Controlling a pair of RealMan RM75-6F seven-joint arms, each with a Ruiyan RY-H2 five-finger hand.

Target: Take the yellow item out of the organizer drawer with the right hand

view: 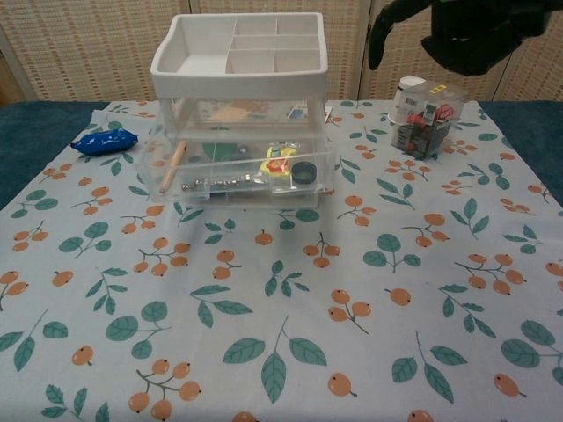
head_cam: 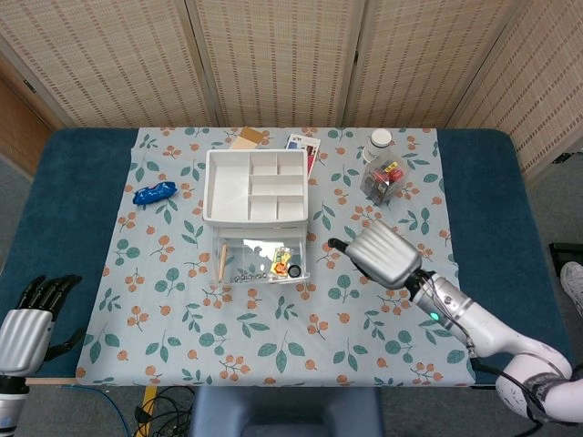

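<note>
Left hand: we see the left hand (head_cam: 27,323) raised at the near left corner of the table (head_cam: 64,196), above the blue cover beside the floral cloth (head_cam: 273,300). Its dark fingers are apart and point away from the robot, and it holds nothing. The chest view does not show it.

Blue packet: we find a blue packet (head_cam: 154,193) on the cloth, left of the organizer and apart from it.

Organizer: we see the white organizer (head_cam: 256,186) standing at the middle of the cloth, its top tray split into compartments. Its clear drawer (head_cam: 260,256) is pulled out toward the robot.

Drawer contents: we make out a wooden stick (head_cam: 221,259) at the left end, a line of small dark beads (head_cam: 246,276) along the front, and a black ring (head_cam: 294,270) at the right end.

Yellow item: we find the yellow item (head_cam: 281,259) lying in the right part of the open drawer, just left of the black ring.

Right hand: we see the right hand (head_cam: 378,254) raised over the cloth, back upward, fingers reaching toward the drawer. In the chest view it hangs high (view: 466,31), one dark finger pointing down. It holds nothing and its fingers look loosely spread. It is right of the drawer, high above the yellow item and well away from it.

Clear box: we see a clear box (head_cam: 385,179) of small red and dark things behind the right hand, with a white-capped jar (head_cam: 379,141) just beyond.
</note>
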